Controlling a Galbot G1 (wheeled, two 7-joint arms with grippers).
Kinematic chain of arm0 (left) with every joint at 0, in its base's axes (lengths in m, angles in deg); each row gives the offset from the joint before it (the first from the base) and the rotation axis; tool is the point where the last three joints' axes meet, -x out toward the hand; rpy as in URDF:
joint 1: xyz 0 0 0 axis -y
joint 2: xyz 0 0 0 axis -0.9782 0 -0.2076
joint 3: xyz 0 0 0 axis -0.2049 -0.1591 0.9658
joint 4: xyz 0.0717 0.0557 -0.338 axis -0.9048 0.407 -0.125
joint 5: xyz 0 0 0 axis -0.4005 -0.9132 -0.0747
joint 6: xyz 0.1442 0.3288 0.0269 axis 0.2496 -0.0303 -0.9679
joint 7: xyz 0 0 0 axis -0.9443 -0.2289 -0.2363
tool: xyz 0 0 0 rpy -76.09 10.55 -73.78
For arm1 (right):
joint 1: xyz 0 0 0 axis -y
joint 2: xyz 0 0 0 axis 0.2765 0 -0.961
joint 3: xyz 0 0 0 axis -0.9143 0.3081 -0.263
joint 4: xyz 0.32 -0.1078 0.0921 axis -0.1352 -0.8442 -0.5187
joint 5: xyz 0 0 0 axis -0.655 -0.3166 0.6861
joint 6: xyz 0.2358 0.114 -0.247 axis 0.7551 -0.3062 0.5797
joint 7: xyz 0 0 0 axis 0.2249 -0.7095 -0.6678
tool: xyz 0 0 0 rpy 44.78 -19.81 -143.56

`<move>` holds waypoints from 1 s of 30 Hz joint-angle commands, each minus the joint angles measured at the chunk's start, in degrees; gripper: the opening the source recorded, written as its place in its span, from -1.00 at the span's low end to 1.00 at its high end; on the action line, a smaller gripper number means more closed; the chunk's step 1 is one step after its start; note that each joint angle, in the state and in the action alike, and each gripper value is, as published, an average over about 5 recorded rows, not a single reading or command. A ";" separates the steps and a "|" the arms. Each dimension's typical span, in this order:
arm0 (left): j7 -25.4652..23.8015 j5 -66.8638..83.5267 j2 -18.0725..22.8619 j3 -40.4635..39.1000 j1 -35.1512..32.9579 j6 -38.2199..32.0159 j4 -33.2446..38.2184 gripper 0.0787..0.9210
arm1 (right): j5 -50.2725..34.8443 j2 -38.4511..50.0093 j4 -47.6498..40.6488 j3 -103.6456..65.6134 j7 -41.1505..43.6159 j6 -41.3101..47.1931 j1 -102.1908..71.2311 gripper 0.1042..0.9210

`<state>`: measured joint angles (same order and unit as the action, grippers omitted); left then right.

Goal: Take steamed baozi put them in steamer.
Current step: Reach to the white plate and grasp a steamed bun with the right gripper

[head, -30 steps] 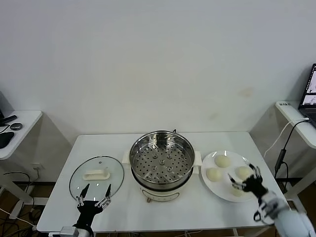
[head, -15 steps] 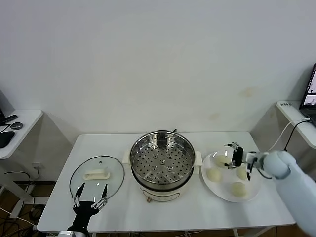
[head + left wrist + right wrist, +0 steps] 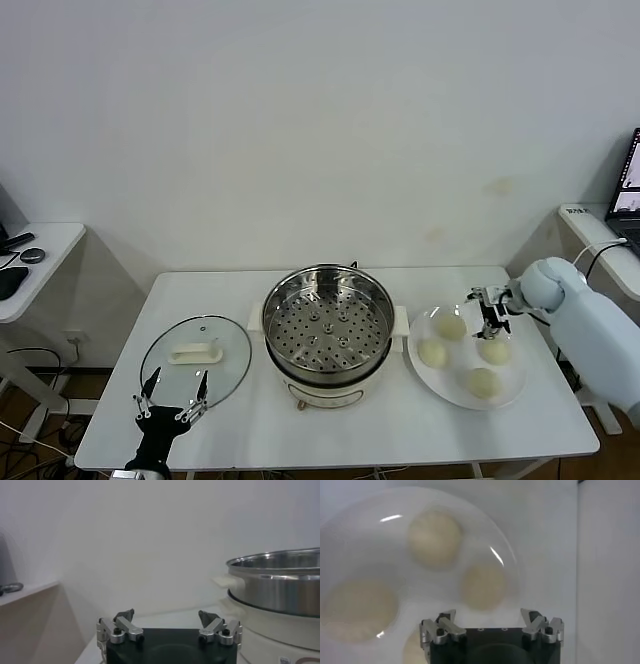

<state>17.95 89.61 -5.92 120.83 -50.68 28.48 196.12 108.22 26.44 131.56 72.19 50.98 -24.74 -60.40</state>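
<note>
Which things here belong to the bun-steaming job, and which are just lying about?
Part of the job:
four buns
steamer
glass lid
right hand, open above the buns

Just lying about:
plate under the buns
table
left hand, open, idle by the lid

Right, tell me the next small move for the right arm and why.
Probably lower the right gripper onto a steamed baozi and close. Its jaws are open and empty above the far side of the white plate, all four buns lie there, and the steamer holds none. The left gripper waits open at the near table edge by the glass lid.
</note>
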 commanded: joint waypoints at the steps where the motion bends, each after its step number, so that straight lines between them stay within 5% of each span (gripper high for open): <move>1: -0.15 -2.18 0.08 0.29 -0.22 -1.35 0.00 0.77 | 1.45 -3.21 -9.11 7.13 3.22 -1.45 6.93 0.76; 23: -0.03 -2.72 -0.02 1.92 -0.57 -2.95 -0.70 0.77 | 1.65 -9.65 -13.34 9.24 0.35 -1.77 6.83 0.76; 30: 0.01 -2.90 0.11 2.26 -0.88 -3.96 -0.65 0.77 | 2.38 -10.20 -13.43 9.95 0.07 -1.09 6.92 0.47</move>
<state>17.94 86.83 -5.79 122.92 -51.57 24.88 195.42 110.14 17.48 119.11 81.35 51.28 -25.97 -53.90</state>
